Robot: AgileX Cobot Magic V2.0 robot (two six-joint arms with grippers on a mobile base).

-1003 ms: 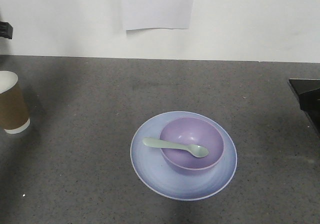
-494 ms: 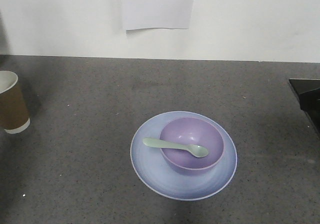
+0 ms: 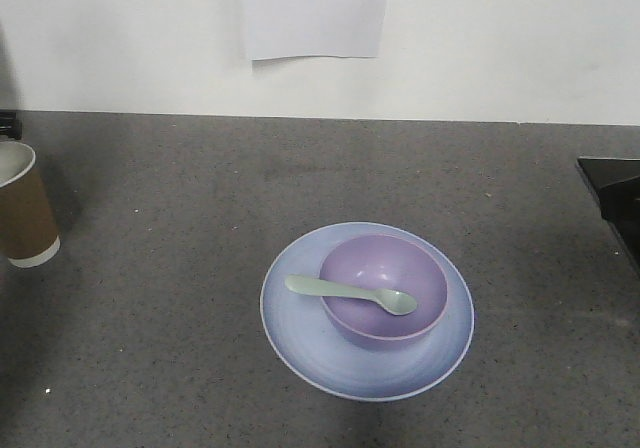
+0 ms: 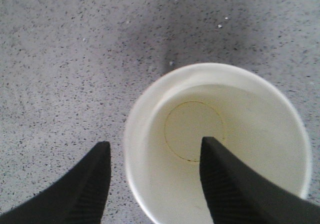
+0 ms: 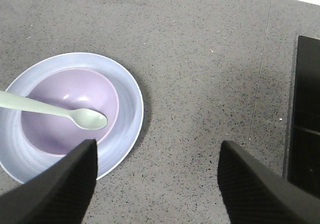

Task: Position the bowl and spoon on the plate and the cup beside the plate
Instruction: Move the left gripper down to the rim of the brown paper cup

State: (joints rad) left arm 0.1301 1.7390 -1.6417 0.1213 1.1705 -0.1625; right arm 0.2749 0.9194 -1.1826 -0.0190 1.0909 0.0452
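Left arm: it points down over the cup [image 4: 215, 144]. In the front view only a small dark bit shows at the far left edge, so I cannot tell its full shape.
Right arm: it hangs above the gray table [image 5: 200, 64], to the right of the plate [image 5: 127, 99], and looks down at it.
Count: one plate, one bowl, one spoon, one cup, and two grippers.
Left gripper [image 4: 150, 184]: its fingers are wide apart. One finger [image 4: 80, 189] is outside the cup, on the left. The other finger [image 4: 235, 184] is over the cup's white inside. The cup's left wall sits between them. I cannot tell if either finger touches the cup.
Right gripper [image 5: 155, 181]: its two dark fingers are far apart. It holds nothing. Bare table and part of the plate's right edge show between them. The left finger is over the near edge of the plate.
Cup: it stands upright at the far left of the table [image 3: 200, 168], well apart from the plate [image 3: 300, 338].
Bowl [image 3: 383, 286]: it sits on the plate, a bit to the right side.
Spoon [image 3: 350, 294]: its scoop lies in the bowl. Its handle rests on the bowl's left rim and sticks out over the plate.
Other things: a white sheet of paper [image 3: 315, 13] is on the far wall. A black thing [image 3: 612, 196] is at the right edge.
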